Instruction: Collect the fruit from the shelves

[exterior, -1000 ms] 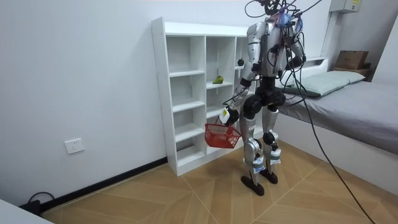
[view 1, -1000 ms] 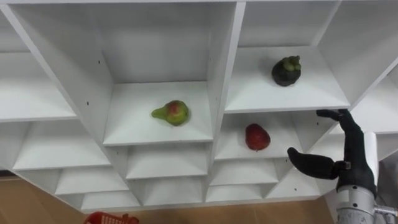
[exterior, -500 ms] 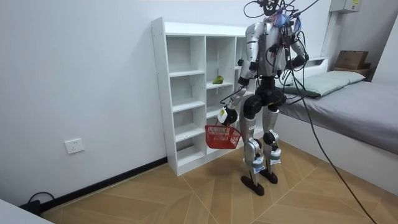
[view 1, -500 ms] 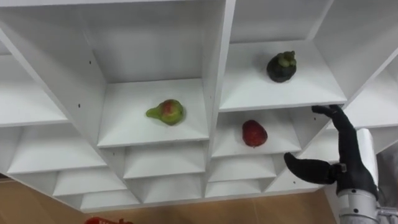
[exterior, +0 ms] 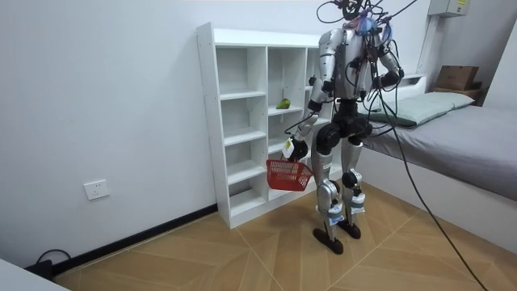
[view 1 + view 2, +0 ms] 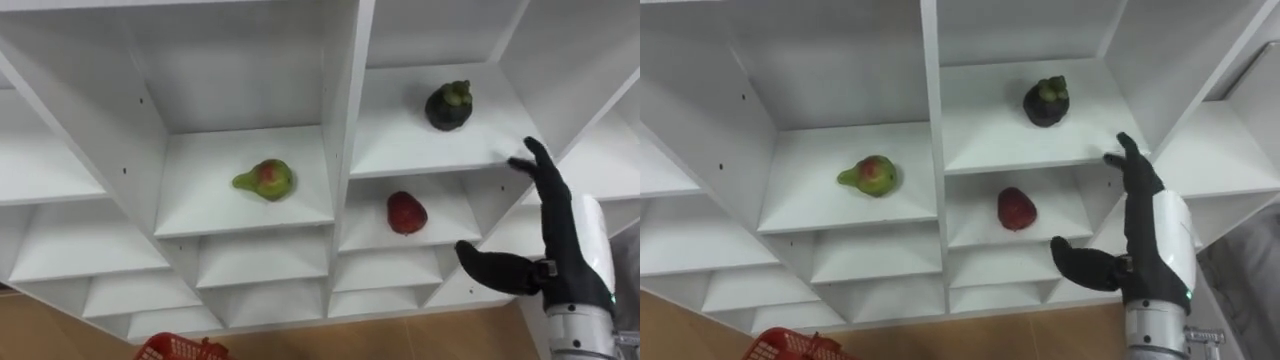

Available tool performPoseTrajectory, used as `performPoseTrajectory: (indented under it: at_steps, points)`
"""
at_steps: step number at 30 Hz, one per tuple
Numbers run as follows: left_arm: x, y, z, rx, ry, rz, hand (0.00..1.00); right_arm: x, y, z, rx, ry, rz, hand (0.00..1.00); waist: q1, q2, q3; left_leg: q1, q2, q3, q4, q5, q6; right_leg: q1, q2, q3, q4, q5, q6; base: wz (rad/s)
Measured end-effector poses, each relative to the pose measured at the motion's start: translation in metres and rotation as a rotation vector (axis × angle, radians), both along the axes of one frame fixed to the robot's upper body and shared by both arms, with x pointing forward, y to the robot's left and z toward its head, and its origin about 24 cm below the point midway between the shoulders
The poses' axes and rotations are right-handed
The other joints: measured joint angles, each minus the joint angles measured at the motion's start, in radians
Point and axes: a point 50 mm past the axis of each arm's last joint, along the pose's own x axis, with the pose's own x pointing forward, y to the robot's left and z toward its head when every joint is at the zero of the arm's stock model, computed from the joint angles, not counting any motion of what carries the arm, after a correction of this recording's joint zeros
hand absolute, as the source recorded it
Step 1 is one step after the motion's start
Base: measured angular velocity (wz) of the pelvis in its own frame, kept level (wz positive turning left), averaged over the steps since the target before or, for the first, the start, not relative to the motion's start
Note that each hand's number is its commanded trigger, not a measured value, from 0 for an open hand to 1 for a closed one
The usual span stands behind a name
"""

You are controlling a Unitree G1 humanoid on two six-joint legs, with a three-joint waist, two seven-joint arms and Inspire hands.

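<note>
Where the left eye view looks into the white closet [image 6: 342, 120], three fruits lie in its compartments. A green-red pear [image 6: 265, 180] sits in the left one. A dark mangosteen [image 6: 449, 106] is on the upper right shelf, and a red fruit [image 6: 406, 213] is on the shelf directly below. Right hand [image 6: 558, 250] raised at right, near the front edge of the mangosteen's shelf. Fingers straight, thumb spread wide, holding nothing, apart from both fruits. Rim of a red basket [image 6: 180, 349] shows at the near left.

Right eye view: same layout. Fingertips lie at that shelf's front edge, right of the mangosteen.

Room view: robot stands upright facing the closet, a bed [image 5: 460, 129] behind it. Left hand [image 5: 292, 149] hangs at thigh height, closed on the basket's handle. The basket hangs beside the lower shelves. Pear visible on a middle shelf.
</note>
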Motion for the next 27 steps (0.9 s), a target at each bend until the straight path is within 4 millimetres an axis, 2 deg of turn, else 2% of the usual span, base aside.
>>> performPoseTrajectory:
  at_steps: [1,2,3,4,6,10,12,14,18,24,27]
  points:
    - [0.002,0.000,0.000,-0.007,-0.002,-0.004,1.00,0.000,0.005,0.002,0.006,-0.014,0.033,0.00,0.001,-0.003,-0.0043,0.002,0.000,0.000,-0.003,0.000,0.000,0.003,0.000,0.001,-0.001,0.000,0.000,0.00]
    - [0.002,-0.001,0.000,-0.009,-0.002,-0.006,1.00,0.000,0.007,0.002,0.007,-0.015,0.049,0.00,0.002,0.001,-0.0030,0.003,0.000,0.000,-0.005,0.000,0.000,0.005,0.000,0.001,-0.002,0.000,0.001,0.00]
    - [0.003,-0.001,0.000,-0.012,-0.004,-0.008,1.00,-0.001,0.010,0.002,-0.007,-0.010,0.076,0.00,0.002,-0.003,-0.0068,0.004,0.001,0.000,-0.006,0.000,0.000,0.006,-0.001,0.002,-0.001,0.001,0.001,0.00]
    - [0.004,-0.001,0.000,-0.014,-0.005,-0.013,1.00,-0.001,0.013,0.000,-0.026,-0.002,0.098,0.00,0.002,-0.002,-0.0068,0.004,0.002,0.000,-0.005,0.000,0.000,0.005,-0.001,0.005,-0.002,0.002,0.003,0.00]
    - [0.005,-0.002,0.000,-0.019,-0.005,-0.015,1.00,-0.003,0.015,-0.006,-0.060,0.022,0.121,0.00,0.002,0.003,-0.0056,0.006,0.002,0.002,-0.007,0.000,0.001,0.005,-0.001,0.013,-0.001,0.004,0.007,-0.05]
    - [0.006,-0.005,0.000,-0.033,0.003,-0.038,1.00,-0.008,0.016,-0.022,-0.129,0.108,0.164,0.00,-0.001,0.026,-0.0036,0.021,0.000,0.013,-0.028,0.003,0.006,0.005,0.000,0.027,0.003,0.007,0.011,-0.12]
    - [0.008,-0.006,0.001,-0.036,-0.007,-0.044,1.00,-0.010,0.016,-0.027,-0.149,0.129,0.175,0.00,-0.010,0.033,0.0007,0.020,0.000,0.015,-0.030,0.004,0.007,0.001,0.000,0.029,0.005,0.008,0.012,-0.05]
    - [0.011,-0.007,0.002,-0.040,-0.023,-0.050,1.00,-0.013,0.017,-0.031,-0.150,0.155,0.187,0.00,-0.020,0.036,0.0013,0.019,0.001,0.015,-0.031,0.004,0.007,-0.003,0.003,0.030,0.009,0.008,0.012,-0.02]
    - [0.015,-0.011,0.003,-0.050,-0.036,-0.074,1.00,-0.015,0.018,-0.033,-0.134,0.165,0.189,0.00,-0.025,0.030,0.0018,0.019,0.001,0.017,-0.031,0.004,0.007,-0.005,0.008,0.034,0.009,0.008,0.012,-0.03]
    - [0.016,-0.017,0.002,-0.067,-0.038,-0.088,1.00,-0.013,0.018,-0.029,-0.091,0.143,0.183,0.00,-0.023,0.010,0.0038,0.020,0.001,0.033,-0.031,0.004,0.007,-0.006,0.011,0.054,0.006,0.008,0.012,-0.07]
    - [0.017,-0.016,0.001,-0.067,-0.034,-0.082,1.00,-0.009,0.020,-0.023,-0.065,0.107,0.185,0.00,-0.022,0.010,0.0054,0.020,0.002,0.039,-0.033,0.004,0.007,-0.007,0.012,0.056,0.006,0.008,0.012,-0.02]
